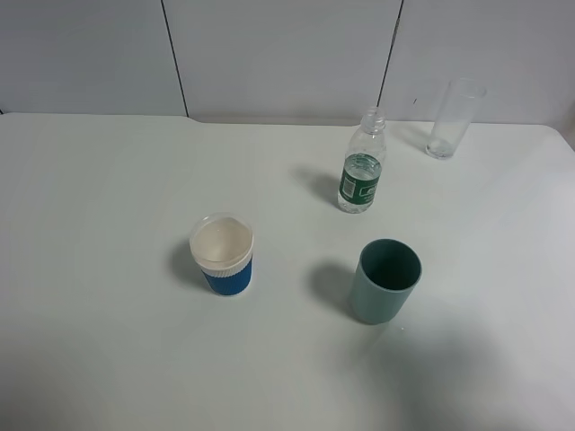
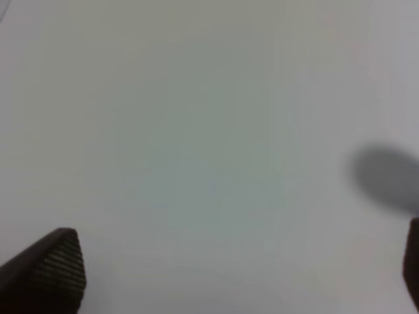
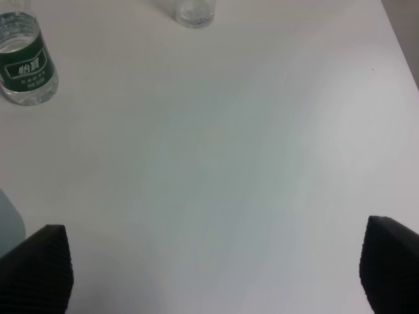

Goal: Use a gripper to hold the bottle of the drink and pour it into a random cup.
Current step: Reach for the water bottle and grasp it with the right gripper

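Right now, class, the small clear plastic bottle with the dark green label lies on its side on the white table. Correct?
No: the small clear plastic bottle with the dark green label stands upright on the white table, as the exterior high view shows.

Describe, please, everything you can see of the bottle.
The bottle is small, of clear plastic, with a narrow neck and a dark green label with white print round its lower body. It holds some clear liquid. It stands upright on the white table, towards the back, touching nothing else.
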You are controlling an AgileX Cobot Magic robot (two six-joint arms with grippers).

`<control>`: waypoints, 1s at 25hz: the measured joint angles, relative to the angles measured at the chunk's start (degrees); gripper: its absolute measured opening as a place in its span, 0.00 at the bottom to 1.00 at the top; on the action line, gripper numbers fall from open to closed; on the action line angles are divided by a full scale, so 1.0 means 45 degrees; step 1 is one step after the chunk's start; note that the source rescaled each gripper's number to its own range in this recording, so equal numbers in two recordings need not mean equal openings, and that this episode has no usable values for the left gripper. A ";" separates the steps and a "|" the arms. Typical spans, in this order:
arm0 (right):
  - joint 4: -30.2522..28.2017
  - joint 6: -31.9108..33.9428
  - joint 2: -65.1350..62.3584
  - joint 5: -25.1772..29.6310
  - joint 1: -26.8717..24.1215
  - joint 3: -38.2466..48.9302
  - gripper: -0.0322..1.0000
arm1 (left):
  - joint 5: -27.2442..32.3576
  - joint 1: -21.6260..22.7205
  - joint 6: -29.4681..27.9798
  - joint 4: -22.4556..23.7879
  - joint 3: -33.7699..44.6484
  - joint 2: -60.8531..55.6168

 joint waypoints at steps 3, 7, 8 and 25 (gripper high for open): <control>0.0000 0.0000 0.0000 0.0000 0.0000 0.0000 1.00 | 0.0000 0.0000 0.0000 0.0000 0.0000 0.0000; 0.0000 0.0000 0.0000 0.0000 0.0000 0.0000 1.00 | 0.0000 0.0000 0.0000 0.0000 0.0000 0.0000; 0.0000 0.0000 0.0000 0.0000 0.0000 0.0000 1.00 | 0.0000 0.0000 0.0000 0.0000 0.0000 0.0000; 0.0024 -0.0012 0.2080 -0.0092 0.0000 -0.0066 1.00 | 0.0000 0.0000 0.0000 0.0000 0.0000 0.0000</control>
